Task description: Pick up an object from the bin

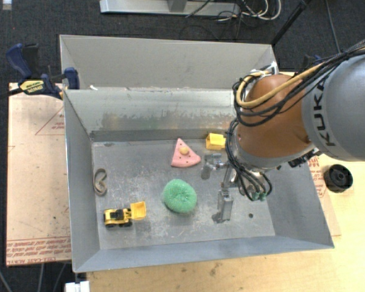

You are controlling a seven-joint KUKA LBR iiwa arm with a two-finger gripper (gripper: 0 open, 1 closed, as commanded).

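Presently, on my remote feed, item one: the gripper [216, 187], low over the right half of the grey metal bin [79, 163], under the arm's orange cover [271, 117] and its looped cables [255, 96]. I log the fingers [222, 209] as spread wide, one tip toward the back wall and the other toward the front; between them I see bare, scuffed bin floor, and I cannot tell whether the tips touch it. Item two: a green ball [179, 196], round with a fuzzy, scrubby surface, lying mid-floor just beside the gap between the fingers, on its left, apart from both tips; it is the thing nearest the gripper. Item three: a pink wedge [185, 154], smooth and triangular with a small yellowish spot on top, near the rearward finger and behind the ball. Item four: a yellow block [215, 141], small and boxy, close to the foot of the back wall beside the cover. Item five: a yellow toy loader [125, 214] with black wheels, front left, well apart from the gripper. Item six: a brown loop [100, 181], thin and bent, by the left wall.
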